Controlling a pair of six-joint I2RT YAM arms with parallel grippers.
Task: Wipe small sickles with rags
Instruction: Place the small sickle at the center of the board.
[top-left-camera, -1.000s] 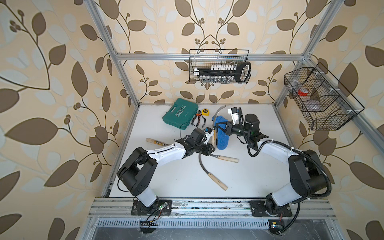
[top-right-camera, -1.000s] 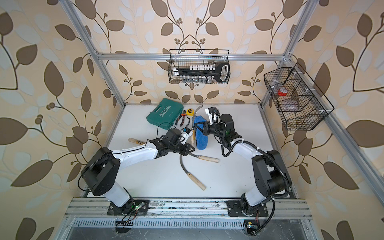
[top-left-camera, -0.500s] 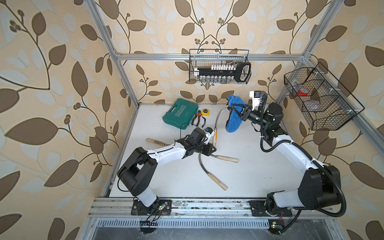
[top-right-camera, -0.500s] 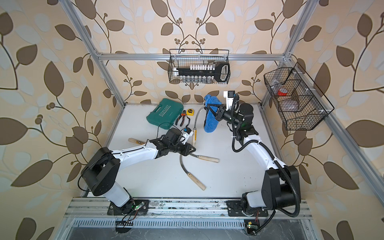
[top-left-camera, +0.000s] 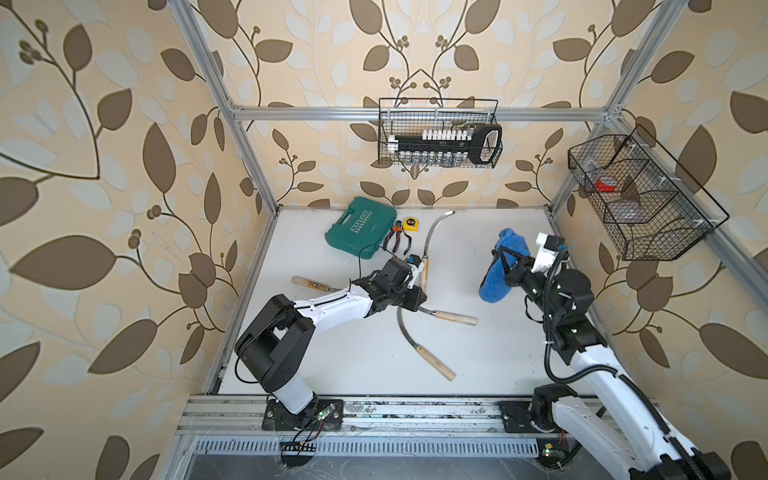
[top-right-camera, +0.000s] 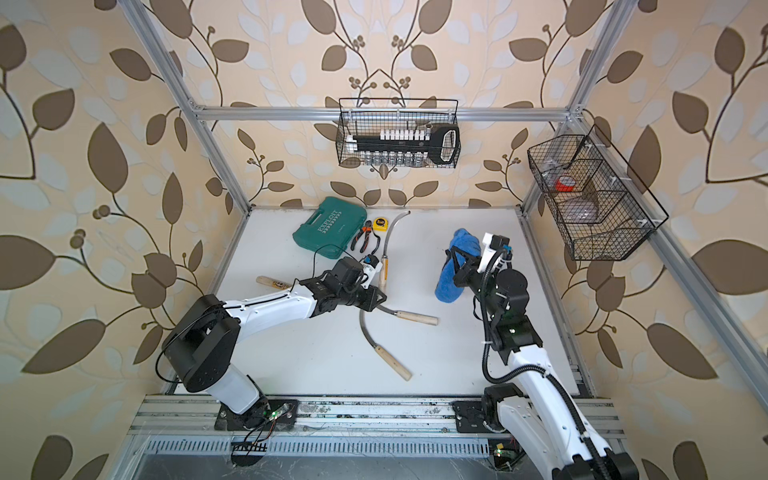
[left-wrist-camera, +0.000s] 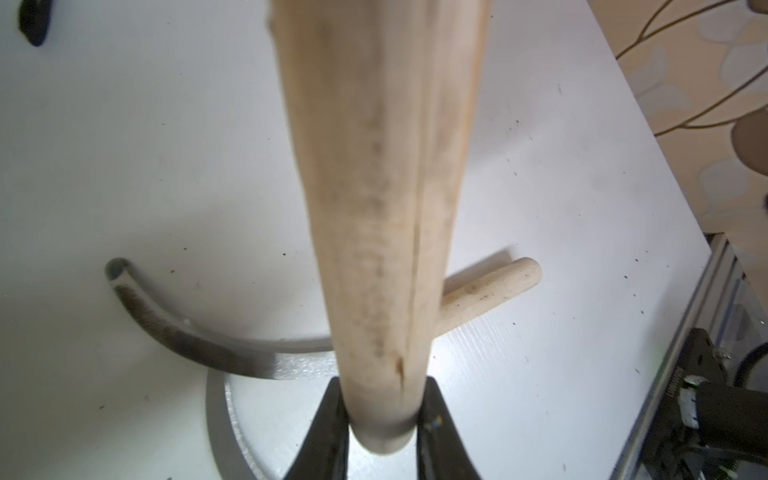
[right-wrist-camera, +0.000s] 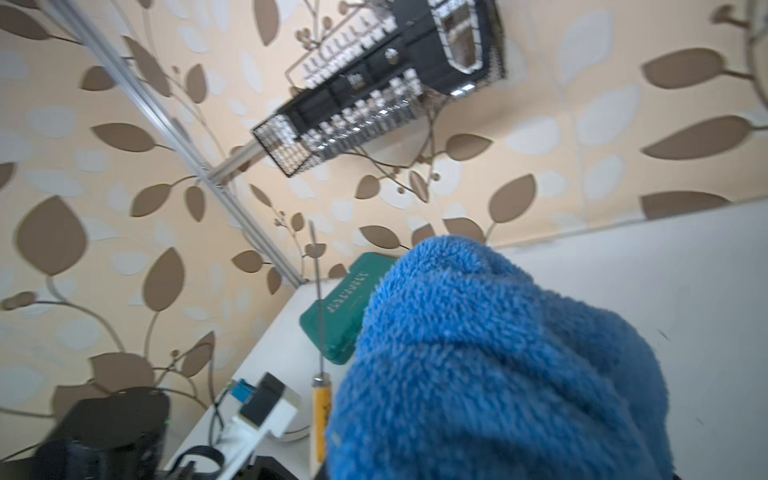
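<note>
1. Left gripper (left-wrist-camera: 382, 411) clenched on held sickle (left-wrist-camera: 374, 208), at handle end.
2. Right gripper (top-left-camera: 505, 266) grasps blue microfibre cloth (top-left-camera: 492, 284), apparently clear of table (top-left-camera: 332, 361).
3. Three more sickles (top-left-camera: 436, 365) lie on table, near left gripper.

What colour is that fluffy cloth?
Bright blue; the cloth shows best in the right wrist view.

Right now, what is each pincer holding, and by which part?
Left pincer: a sickle, by the butt end of its wooden handle. Right pincer: the blue rag, bunched, gripped near its middle.
</note>
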